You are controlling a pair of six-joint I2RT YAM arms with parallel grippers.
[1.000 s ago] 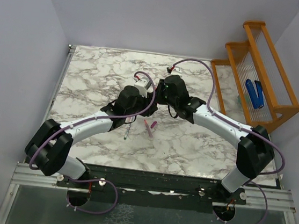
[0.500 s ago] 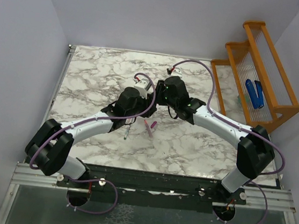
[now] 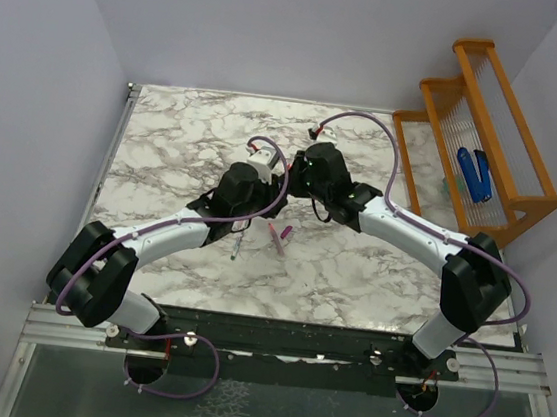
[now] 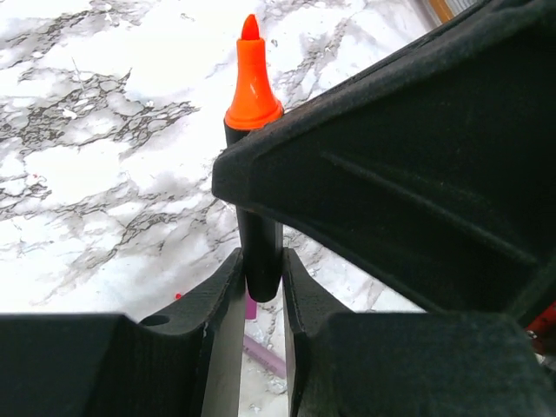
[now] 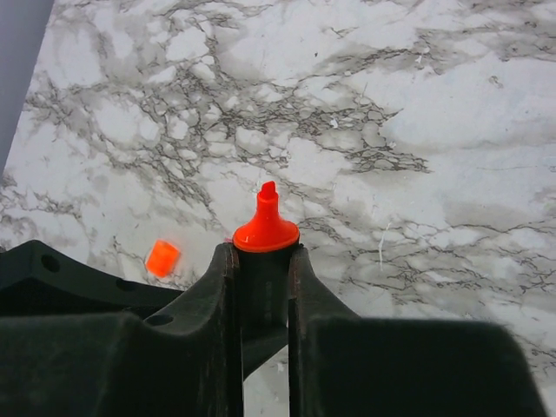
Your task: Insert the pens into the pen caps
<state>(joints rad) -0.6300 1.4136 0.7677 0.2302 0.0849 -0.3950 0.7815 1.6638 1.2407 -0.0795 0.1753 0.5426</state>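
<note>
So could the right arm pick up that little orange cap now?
Probably not yet: the right claw is shut on the black marker, which the left claw also grips. The orange cap itself lies uncovered.

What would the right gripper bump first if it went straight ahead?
Probably the marble table; the black marker held in the right gripper would touch first. Depth is unclear. The orange cap lies off to the side.

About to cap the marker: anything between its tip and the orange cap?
Nothing visible: only bare table lies between the marker and the orange cap. Both left gripper and right gripper grip the marker, though.
</note>
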